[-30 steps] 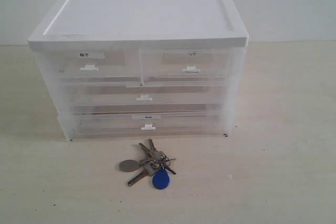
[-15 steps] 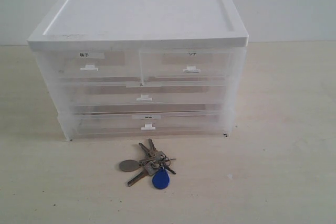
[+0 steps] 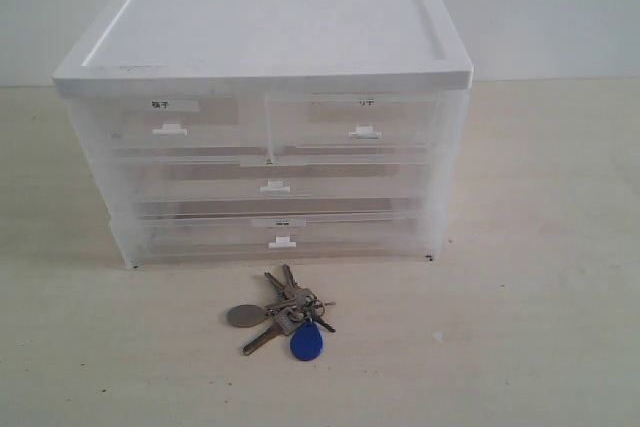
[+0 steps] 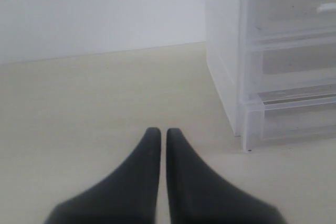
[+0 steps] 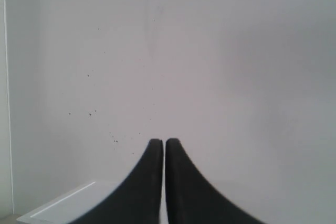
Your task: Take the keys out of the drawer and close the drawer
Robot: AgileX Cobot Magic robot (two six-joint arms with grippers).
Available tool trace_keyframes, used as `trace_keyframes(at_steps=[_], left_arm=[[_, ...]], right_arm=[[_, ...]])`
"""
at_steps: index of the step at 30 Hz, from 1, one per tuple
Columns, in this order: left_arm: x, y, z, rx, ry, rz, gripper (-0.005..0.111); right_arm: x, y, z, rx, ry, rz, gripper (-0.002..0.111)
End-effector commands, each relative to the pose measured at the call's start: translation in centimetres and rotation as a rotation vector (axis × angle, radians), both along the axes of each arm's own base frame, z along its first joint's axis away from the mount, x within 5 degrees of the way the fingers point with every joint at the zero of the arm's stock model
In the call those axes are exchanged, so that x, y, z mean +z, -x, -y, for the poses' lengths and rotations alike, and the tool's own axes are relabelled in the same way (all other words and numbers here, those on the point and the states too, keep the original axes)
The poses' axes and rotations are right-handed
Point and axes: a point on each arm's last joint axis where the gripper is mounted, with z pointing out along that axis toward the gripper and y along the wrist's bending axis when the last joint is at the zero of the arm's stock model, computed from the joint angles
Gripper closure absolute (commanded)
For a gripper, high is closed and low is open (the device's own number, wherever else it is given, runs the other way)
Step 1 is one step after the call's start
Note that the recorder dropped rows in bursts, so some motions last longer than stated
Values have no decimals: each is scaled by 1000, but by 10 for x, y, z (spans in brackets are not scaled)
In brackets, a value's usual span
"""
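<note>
Grey metal keys with a blue teardrop fob (image 3: 288, 313) lie on the pale counter (image 3: 540, 327), six o'clock of the shut translucent plastic drawer (image 3: 355, 122). Left gripper (image 4: 163, 131) and right gripper (image 5: 164, 141) are pinched closed, empty. A low arm sweep could scatter the keys.

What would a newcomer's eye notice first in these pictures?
The big translucent plastic drawer cabinet with a white top fills the middle of the exterior view, fully closed. In front of it, on the pale table, lies a bunch of grey metal keys with a blue teardrop fob.
</note>
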Motion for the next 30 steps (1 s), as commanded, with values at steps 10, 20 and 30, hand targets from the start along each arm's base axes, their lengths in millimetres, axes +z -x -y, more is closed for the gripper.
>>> trace_keyframes(at_steps=[10, 20, 30], left_arm=[[-1, 0, 0, -6, -5, 1, 102], [-1, 0, 0, -6, -5, 3, 102], [-1, 0, 0, -6, -5, 3, 102]], right_arm=[[-10, -13, -6, -39, 106, 0, 108], [-119, -56, -13, -305, 123, 15, 108], [-170, -66, -11, -346, 214, -328, 108]])
